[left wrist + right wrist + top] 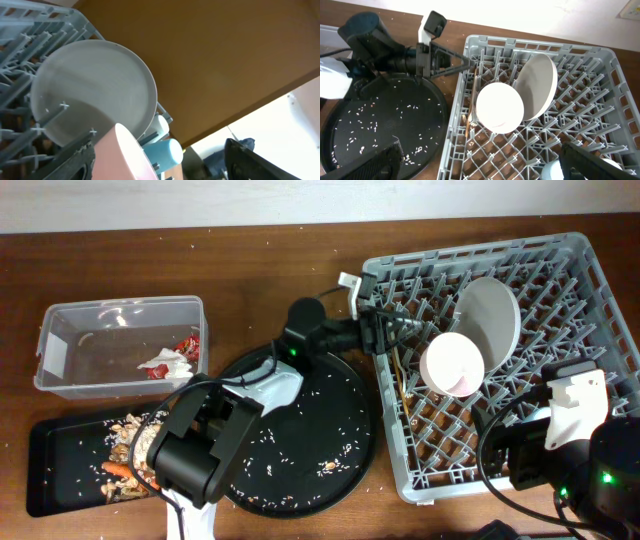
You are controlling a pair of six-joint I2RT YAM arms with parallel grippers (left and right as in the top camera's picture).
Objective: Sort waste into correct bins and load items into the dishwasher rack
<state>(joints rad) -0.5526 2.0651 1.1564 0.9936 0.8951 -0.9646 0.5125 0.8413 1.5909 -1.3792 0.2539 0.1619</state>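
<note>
Brown wooden desk (250,270), white wall (300,200) behind its far edge. Square grey plastic grid rack (590,290) at the right edge holds the pale grey round plate (490,315); left claw (392,328) and right claw (485,167) both spread, empty

Upright grey plate (95,90) in rack (20,45), white bowl (125,155), blue cup (162,152) just beside

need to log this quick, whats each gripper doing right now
left gripper: open, holding nothing, at the dishwasher rack
right gripper: open, holding nothing
</note>
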